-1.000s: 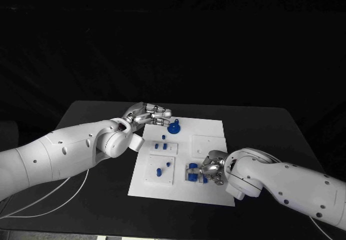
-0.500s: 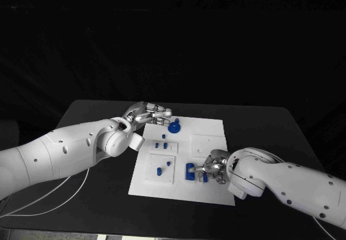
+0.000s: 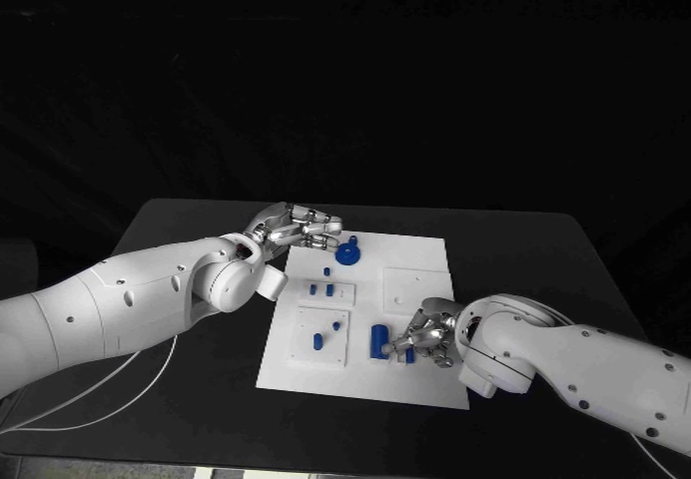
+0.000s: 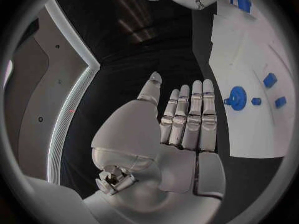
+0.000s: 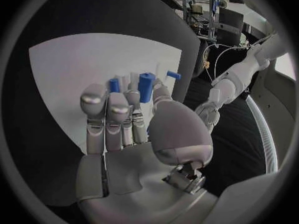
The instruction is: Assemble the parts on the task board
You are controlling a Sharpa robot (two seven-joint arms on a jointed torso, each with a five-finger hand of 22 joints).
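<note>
Below me the black table [image 3: 188, 225] carries the white task board [image 3: 417, 254] at its middle, with darkness beyond the far edge. My left hand [image 3: 296, 230] hovers at the board's far left corner, palm flat and fingers laid straight side by side, holding nothing; from its wrist I see those fingers [image 4: 187, 117] just beside the board's edge, near a round blue knob part [image 4: 236, 95] that stands on the board, with small blue pegs [image 4: 269, 79] past it. My right hand [image 3: 420, 337] sits low over the board's near right area, fingers bunched close among the blue parts lying there. A blue cylinder [image 5: 146, 87] lies right by my fingertips [image 5: 118, 107], and a smaller blue one lies just beside it; whether I am pinching either one I cannot tell. A thin white cable [image 3: 101, 391] trails across the table's near left side.
</note>
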